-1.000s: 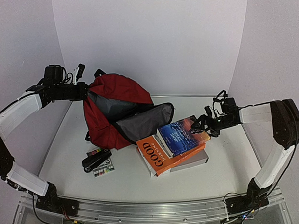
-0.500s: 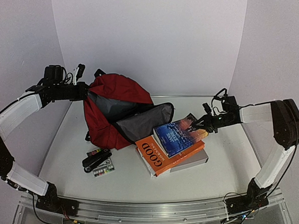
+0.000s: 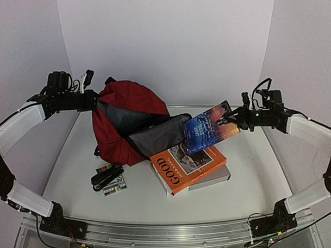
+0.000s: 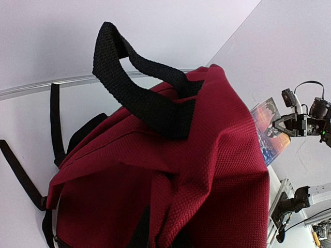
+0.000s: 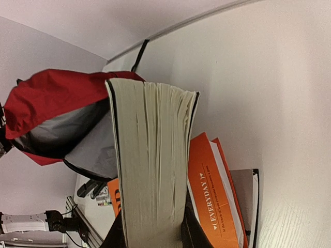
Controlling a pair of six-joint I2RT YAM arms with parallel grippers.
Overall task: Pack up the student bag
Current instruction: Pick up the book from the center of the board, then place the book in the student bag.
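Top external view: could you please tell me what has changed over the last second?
The right gripper closed on the blue book and lifted it straight up off the orange book. The left gripper, holding the bag's top, and the orange book stayed put.

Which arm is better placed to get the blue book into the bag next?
Right. The right gripper is shut on the blue book, held above the orange book beside the open mouth of the student bag. The left gripper, at its top, seems to hold it open.
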